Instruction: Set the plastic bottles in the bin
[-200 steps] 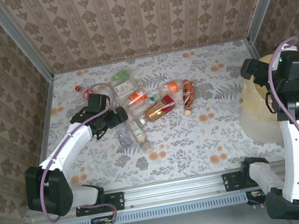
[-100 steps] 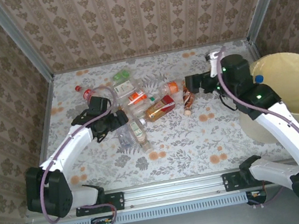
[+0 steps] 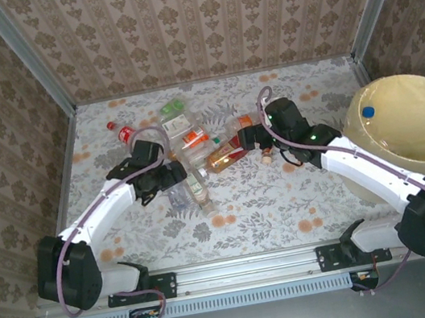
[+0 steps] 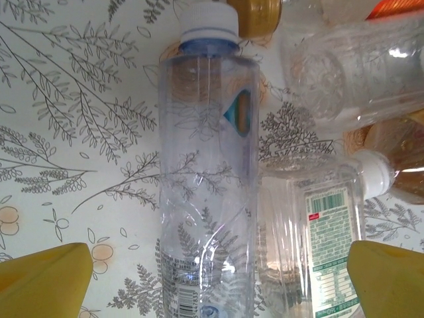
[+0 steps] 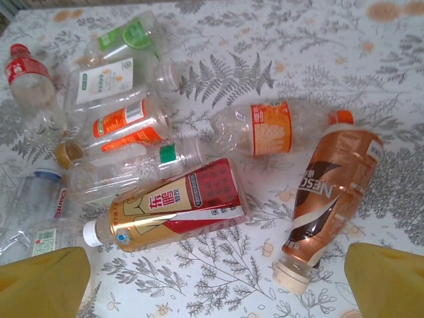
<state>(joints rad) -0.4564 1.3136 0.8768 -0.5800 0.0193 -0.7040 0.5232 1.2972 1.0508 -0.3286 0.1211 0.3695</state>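
Several plastic bottles (image 3: 195, 150) lie in a heap on the flowered table. My left gripper (image 3: 173, 175) is open over a clear bottle (image 4: 209, 165) with a white cap, which lies between its yellow fingertips (image 4: 43, 275); a green-labelled bottle (image 4: 328, 232) lies beside it. My right gripper (image 3: 254, 137) hovers open above the heap's right side. Below it lie a red-and-gold bottle (image 5: 179, 205), a brown bottle (image 5: 331, 192) and an orange-labelled bottle (image 5: 271, 126). The bin (image 3: 416, 133), lined with a pale yellow bag, stands at the right and holds a blue-capped bottle (image 3: 367, 111).
A red-capped bottle (image 3: 120, 130) lies at the heap's far left and a green-labelled one at its back. Patterned walls close the table at the back and sides. Open tabletop (image 3: 268, 198) stretches in front of the heap.
My right arm has swung left from above the bin to the heap's right side. My left gripper has stayed over the clear bottle.
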